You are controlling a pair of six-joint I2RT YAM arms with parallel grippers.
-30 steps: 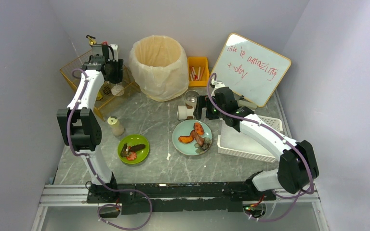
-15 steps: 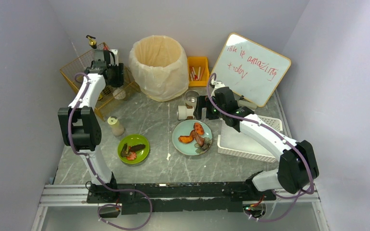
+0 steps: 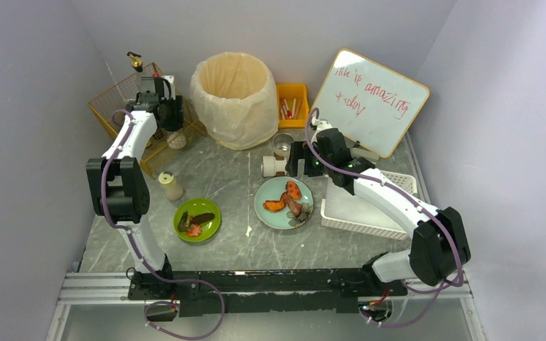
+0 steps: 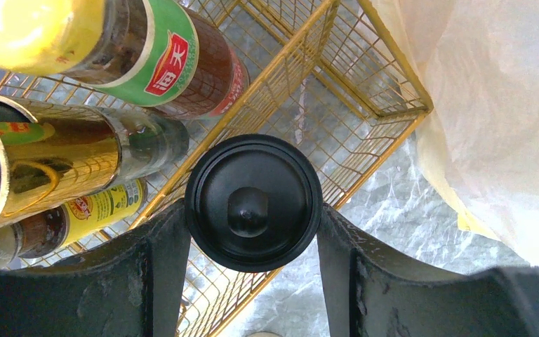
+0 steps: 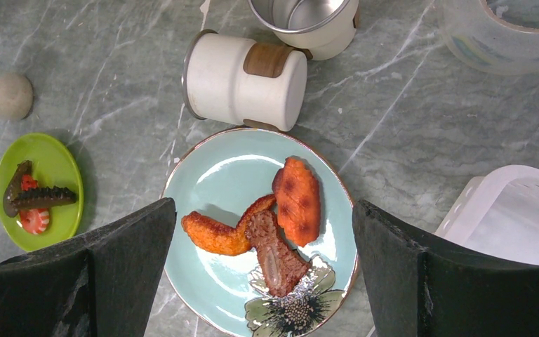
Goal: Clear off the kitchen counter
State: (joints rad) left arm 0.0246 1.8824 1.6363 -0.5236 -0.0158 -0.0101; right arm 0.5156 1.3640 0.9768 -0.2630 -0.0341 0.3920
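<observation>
On the grey marble kitchen counter [image 3: 256, 241] stand a blue plate [image 3: 284, 203] of fried food, a green plate [image 3: 197, 220] with scraps, a white mug [image 3: 270, 166] lying on its side, a metal-lined cup [image 3: 283, 145] and a small pale bottle [image 3: 170, 186]. My left gripper [image 4: 253, 210] is shut on a container with a round black top [image 4: 253, 202], held over the corner of the gold wire basket [image 4: 365, 77]. In the top view its pale body [image 3: 176, 138] hangs below the left gripper [image 3: 167, 117]. My right gripper [image 5: 263, 267] hovers open above the blue plate [image 5: 203, 182], near the mug [image 5: 242, 81], holding nothing.
Several sauce bottles [image 4: 175, 56] lie in the wire basket [image 3: 117, 106]. A bag-lined bin [image 3: 233, 99], a yellow box [image 3: 292, 103] and a whiteboard [image 3: 370, 103] stand along the back. A white slatted basket [image 3: 359, 209] sits at the right under my right arm.
My left gripper has moved down slightly over the wire basket, carrying the black-topped container with it. The right arm has not moved.
</observation>
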